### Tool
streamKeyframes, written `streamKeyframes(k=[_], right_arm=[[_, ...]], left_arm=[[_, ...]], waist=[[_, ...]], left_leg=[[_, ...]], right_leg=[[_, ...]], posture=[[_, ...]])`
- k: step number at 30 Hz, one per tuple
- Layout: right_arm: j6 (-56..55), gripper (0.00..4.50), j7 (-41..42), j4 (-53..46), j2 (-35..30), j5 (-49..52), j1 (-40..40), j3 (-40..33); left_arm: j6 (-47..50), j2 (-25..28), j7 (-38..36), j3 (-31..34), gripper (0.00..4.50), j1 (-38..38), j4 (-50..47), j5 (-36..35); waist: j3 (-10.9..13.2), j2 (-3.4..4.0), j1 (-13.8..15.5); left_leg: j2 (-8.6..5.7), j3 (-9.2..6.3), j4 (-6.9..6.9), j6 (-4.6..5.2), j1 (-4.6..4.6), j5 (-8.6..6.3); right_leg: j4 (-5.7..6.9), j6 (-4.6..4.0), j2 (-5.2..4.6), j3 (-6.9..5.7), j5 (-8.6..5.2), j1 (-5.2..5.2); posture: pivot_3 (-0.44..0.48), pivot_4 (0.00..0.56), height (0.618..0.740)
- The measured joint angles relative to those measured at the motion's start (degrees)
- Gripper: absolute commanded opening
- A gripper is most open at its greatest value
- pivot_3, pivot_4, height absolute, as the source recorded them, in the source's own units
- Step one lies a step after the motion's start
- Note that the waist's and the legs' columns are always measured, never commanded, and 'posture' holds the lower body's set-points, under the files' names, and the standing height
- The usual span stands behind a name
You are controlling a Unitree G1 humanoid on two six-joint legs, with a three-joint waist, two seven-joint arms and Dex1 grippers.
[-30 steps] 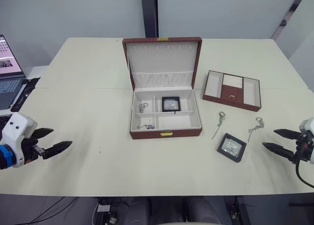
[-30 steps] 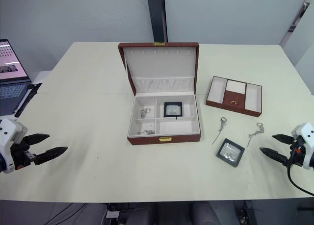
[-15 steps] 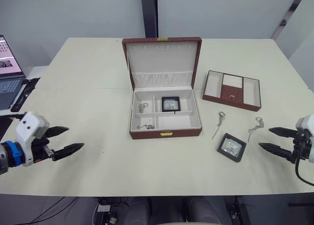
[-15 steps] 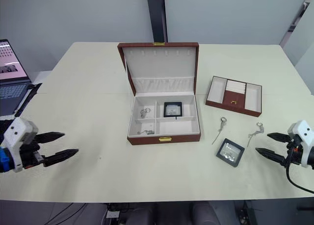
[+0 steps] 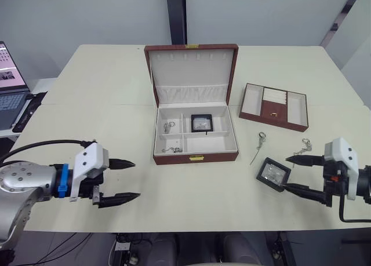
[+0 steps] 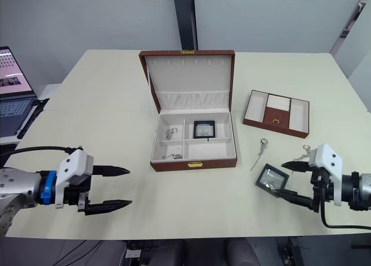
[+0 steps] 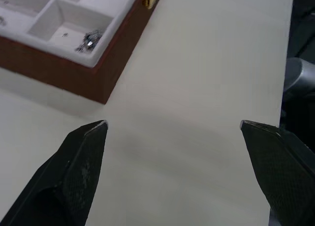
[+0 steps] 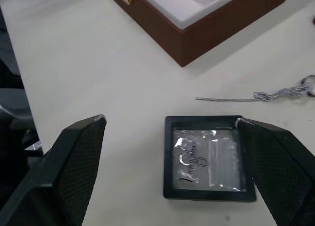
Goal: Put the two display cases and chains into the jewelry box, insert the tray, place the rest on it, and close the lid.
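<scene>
The jewelry box (image 5: 196, 157) stands open mid-table, its lid (image 5: 191, 69) upright. One display case (image 5: 202, 123) and two small chains (image 5: 168, 127) lie in its compartments. The other display case (image 5: 273, 173) lies on the table right of the box, with two chains (image 5: 258, 145) beyond it. The tray (image 5: 274, 106) sits at the back right. My right gripper (image 5: 284, 173) is open, its fingertips above the right side of that case (image 8: 209, 157). My left gripper (image 5: 137, 179) is open and empty, low over the table left of the box's front corner (image 7: 98, 73).
A laptop (image 5: 8, 92) and a black strip (image 5: 29, 110) sit off the table's left edge. The table's front edge runs just below both grippers.
Both arms have swung inward. The left gripper moved right toward the box's front; the right gripper moved left up to the display case on the table. Both stayed open.
</scene>
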Motion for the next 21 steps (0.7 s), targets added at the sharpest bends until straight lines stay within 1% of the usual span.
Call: streamKeyframes(k=[3,6,13,16,21], right_arm=[[1.4,4.5,-3.3,-5.2,1.0,-0.1,1.9,1.9],[1.6,4.5,-6.8,-7.8,2.0,-1.9,3.2,4.6],[-0.4,4.5,-15.8,-8.1,5.3,-10.8,3.5,12.2],[-0.8,4.5,-18.1,-8.0,6.1,-13.4,3.5,15.1],[-1.8,4.5,-19.1,-7.1,6.3,-15.7,3.6,16.6]], left_arm=[[-1.8,-0.5,-0.9,-2.1,4.47,-1.8,-1.2,0.0],[-4.4,-1.5,-1.2,-4.2,4.47,-2.2,-2.4,0.2],[-13.2,-5.0,-2.2,-7.8,4.47,-1.8,-1.7,2.7],[-15.8,-6.5,-2.1,-8.2,4.47,-2.0,-1.1,3.0],[-18.4,-7.4,-2.0,-9.0,4.47,-2.3,-0.2,3.2]], waist=[[0.0,-0.01,0.0],[0.0,-0.01,-0.1],[0.0,-0.01,0.0],[0.0,-0.01,0.0],[0.0,-0.01,0.0]], left_leg=[[0.0,-0.03,0.0,0.0,-0.01,0.0],[-0.02,-0.01,0.0,0.0,0.0,0.0],[-0.01,-0.02,0.0,0.0,-0.01,0.0],[-0.01,-0.02,0.01,0.0,0.0,0.0],[-0.01,-0.02,0.02,0.0,0.01,0.0]], right_leg=[[-0.01,0.0,0.03,-0.01,0.0,0.02],[-0.02,0.01,0.04,0.01,0.0,0.01],[-0.02,0.0,0.23,0.01,0.0,0.01],[-0.01,0.0,0.24,0.01,0.0,0.01],[0.0,0.0,0.25,0.0,0.0,0.01]], posture=[[0.0,0.15,0.74],[0.0,0.15,0.74],[0.0,0.15,0.74],[0.0,0.15,0.74],[0.0,0.15,0.74]])
